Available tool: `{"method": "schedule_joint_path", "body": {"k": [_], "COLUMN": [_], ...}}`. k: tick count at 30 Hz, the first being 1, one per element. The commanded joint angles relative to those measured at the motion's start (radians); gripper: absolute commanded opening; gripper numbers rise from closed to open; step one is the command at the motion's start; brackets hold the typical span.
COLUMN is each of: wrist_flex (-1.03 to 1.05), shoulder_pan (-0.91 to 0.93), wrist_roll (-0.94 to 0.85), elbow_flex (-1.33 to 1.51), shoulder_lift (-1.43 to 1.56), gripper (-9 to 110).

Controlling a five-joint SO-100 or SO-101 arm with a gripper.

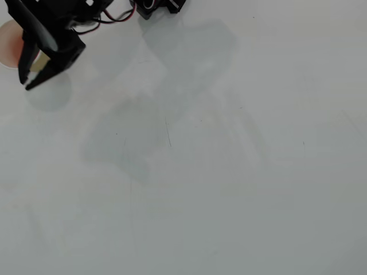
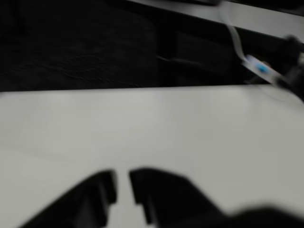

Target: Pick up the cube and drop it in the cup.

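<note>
The cup [image 1: 7,64] stands at the far left edge of the overhead view, cut off by the frame and partly covered by the arm. Its inside looks reddish-orange, but I cannot make out the cube as a shape. The cube shows nowhere on the table or between the jaws. My black gripper [image 1: 26,85] hangs just right of and below the cup, fingertips drawn together and empty. In the blurred wrist view the gripper [image 2: 122,183] shows only a thin slit between the jaws, with bare white table beyond.
The white table [image 1: 218,172] fills the overhead view, with only faint shadows and scratches. The arm's base and red and black wires [image 1: 114,16] sit at the top edge. In the wrist view a dark area lies beyond the table's far edge [image 2: 142,88].
</note>
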Motion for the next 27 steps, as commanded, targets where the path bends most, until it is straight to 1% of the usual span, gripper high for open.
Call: {"method": "schedule_joint_path", "body": {"k": [1,16,21,27], "wrist_flex": [-0.041,-0.026,-0.003,0.132], "shoulder_pan": [-0.118,-0.641,-0.746,-0.816], "wrist_roll": [-0.008,-0.015,-0.015,-0.015], "elbow_flex": [-0.008,0.298,0.374,0.462], "shoulder_lift": [0.098,0.331,0.388,0.451], "gripper": [0,0,0,0]}}
